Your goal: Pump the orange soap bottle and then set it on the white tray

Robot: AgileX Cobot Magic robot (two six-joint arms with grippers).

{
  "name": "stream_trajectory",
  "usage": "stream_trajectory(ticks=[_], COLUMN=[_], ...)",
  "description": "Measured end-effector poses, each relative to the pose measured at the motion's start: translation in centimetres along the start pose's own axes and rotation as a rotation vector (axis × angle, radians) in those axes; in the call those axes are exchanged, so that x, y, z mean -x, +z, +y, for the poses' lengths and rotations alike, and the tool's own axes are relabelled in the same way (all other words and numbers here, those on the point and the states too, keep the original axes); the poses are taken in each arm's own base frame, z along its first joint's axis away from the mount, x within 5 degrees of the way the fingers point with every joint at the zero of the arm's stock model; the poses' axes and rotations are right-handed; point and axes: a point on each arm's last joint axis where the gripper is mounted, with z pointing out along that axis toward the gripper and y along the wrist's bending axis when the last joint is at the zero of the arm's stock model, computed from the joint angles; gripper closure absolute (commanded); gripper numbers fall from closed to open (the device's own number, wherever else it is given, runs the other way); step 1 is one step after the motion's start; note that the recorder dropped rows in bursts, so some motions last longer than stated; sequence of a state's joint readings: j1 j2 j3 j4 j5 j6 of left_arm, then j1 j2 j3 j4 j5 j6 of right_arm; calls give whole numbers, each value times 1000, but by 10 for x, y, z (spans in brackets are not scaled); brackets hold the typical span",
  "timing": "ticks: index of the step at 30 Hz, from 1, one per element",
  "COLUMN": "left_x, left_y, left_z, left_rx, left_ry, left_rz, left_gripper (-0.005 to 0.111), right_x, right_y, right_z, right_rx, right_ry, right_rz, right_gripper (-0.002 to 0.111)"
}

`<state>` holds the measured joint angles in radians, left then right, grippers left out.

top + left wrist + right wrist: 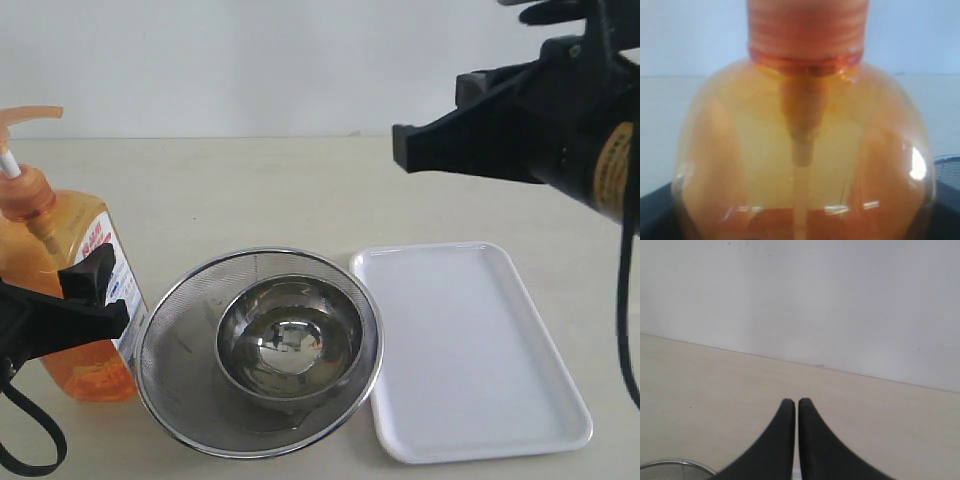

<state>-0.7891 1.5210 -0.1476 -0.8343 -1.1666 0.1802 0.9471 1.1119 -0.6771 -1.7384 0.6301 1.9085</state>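
Note:
The orange soap bottle (pixel 62 300) stands upright on the table at the far left, its pump head (pixel 25 118) raised on the white stem. My left gripper (pixel 80 300) is closed around the bottle's body; one black finger (pixel 95 278) crosses its white label. In the left wrist view the bottle (pixel 805 150) fills the frame between the dark jaws of the left gripper (pixel 800 220). My right gripper (pixel 400 148) hangs high at the upper right, shut and empty, well away from the pump. The right wrist view shows the right gripper (pixel 796 402) with its fingertips pressed together. The white tray (pixel 470 350) lies empty at the right.
A round steel mesh strainer (pixel 170 330) holding a small shiny steel bowl (pixel 290 340) sits between the bottle and the tray, touching the tray's left rim. The strainer's rim (pixel 670 467) also shows at the lower left of the right wrist view. A white wall stands behind the table.

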Motion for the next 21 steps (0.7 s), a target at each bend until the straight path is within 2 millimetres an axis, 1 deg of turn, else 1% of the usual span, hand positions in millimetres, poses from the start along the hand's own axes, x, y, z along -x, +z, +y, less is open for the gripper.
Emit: stream_trajectory(ticks=[6,10,13,16,19,21], left_x=[0,0,0,0,0,0], left_y=[0,0,0,0,0,0], left_z=[0,0,0,0,0,0], left_rx=[0,0,0,0,0,0], left_ry=[0,0,0,0,0,0], left_rz=[0,0,0,0,0,0], left_gripper=[102,102,102,102,102,102], right_x=[7,7,-1,-13,-25,-33], right_y=[4,3,-8,-24,-44,-61], right_z=[-31,-52,-66,-80,-92,-99], right_rx=[38,65,44,-6,-62,-100], right_ry=[180,248,286,318,339,352], right_rz=[30,58,63,49,14,-28], right_gripper=[108,108,108,108,108,108])
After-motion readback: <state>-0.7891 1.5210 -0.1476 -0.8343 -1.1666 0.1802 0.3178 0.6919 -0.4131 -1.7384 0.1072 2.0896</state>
